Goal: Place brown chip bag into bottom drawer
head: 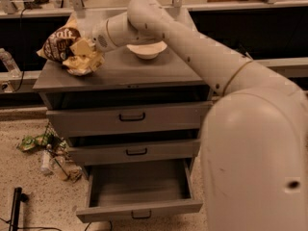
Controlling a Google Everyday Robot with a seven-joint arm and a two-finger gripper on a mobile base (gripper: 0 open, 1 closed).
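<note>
The brown chip bag (58, 43), dark brown and tan with white lettering, is at the left end of the grey cabinet top (139, 71), partly overhanging its left edge. My gripper (83, 56), with pale yellow fingers (81, 47), is shut on the bag's right side, and the bag looks slightly raised. The arm reaches in from the right across the top. The bottom drawer (139, 184) is pulled out and open, its inside bare, with a small black handle (141, 215) on the front. The two drawers above it are shut.
A white bowl (147, 49) stands on the cabinet top behind my wrist. Green wrappers (32, 141) and bottles (52, 161) lie on the floor left of the cabinet. A black pole (16, 207) stands at the lower left. My own body fills the right side.
</note>
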